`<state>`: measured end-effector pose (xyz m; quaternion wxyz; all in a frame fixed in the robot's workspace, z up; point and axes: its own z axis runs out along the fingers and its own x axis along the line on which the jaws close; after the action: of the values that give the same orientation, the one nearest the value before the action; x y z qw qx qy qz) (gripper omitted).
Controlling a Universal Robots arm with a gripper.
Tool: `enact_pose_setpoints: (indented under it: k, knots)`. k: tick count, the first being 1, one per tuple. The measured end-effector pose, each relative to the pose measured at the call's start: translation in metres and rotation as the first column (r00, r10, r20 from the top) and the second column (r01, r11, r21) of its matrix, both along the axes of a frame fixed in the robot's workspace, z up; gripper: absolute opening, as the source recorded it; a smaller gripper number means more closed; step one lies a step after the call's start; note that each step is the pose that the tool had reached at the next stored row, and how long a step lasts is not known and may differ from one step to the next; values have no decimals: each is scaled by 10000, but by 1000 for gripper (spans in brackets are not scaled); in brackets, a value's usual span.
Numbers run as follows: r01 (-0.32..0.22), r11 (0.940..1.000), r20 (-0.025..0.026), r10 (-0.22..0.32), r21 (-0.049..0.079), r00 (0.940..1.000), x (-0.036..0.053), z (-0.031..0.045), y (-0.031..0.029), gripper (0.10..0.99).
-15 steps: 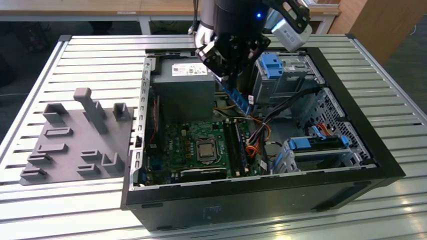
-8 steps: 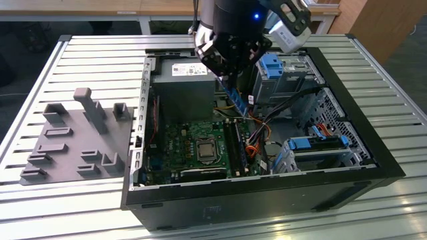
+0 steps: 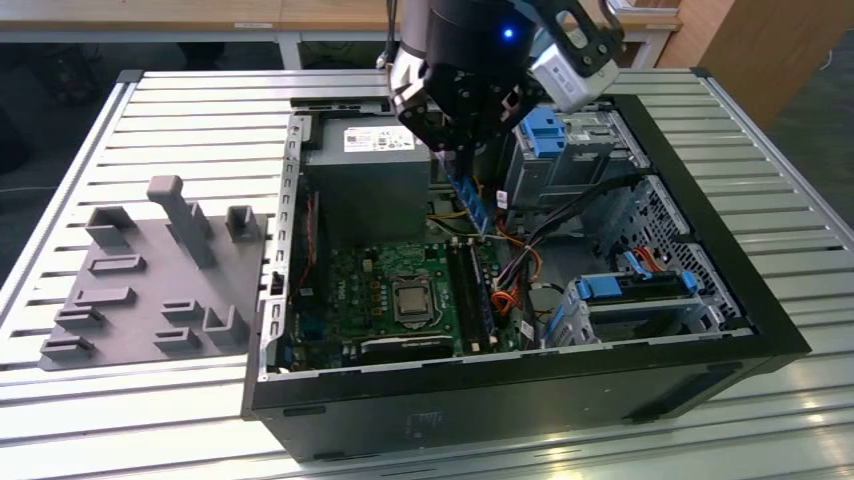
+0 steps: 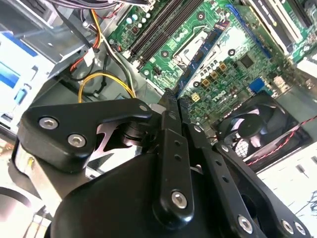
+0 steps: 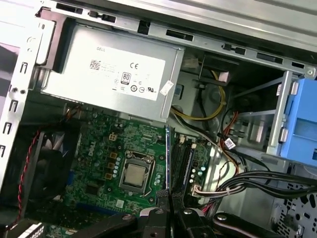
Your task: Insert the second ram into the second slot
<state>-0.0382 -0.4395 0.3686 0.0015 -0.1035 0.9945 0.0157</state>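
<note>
In the exterior view, the end effector (image 3: 457, 148) is clamped on the second ram (image 3: 470, 200), which hangs above the motherboard (image 3: 360, 290). In both wrist views it looks thin and stiff, probably light and fragile, so holding it by the upper edge suits it.

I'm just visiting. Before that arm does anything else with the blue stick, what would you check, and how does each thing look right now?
1. Grip: the fingers are shut on the second ram: ok.
2. Position: the stick hangs inside the open computer case, above the motherboard, and is not seated: ok.
3. Alignment: in the first wrist view the stick runs lengthwise along the memory slots: ok.
4. Whether it is exactly over the second slot: cannot tell.
5. Cables: they lie beside the slots, not across them: ok.
</note>
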Motion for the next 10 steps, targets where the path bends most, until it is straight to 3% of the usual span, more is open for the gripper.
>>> enact_pose_setpoints:
  k: [10]
  knots:
    - [1084, 9941, 0, -1084, 0, 9941, 0, -3, 0, 137]
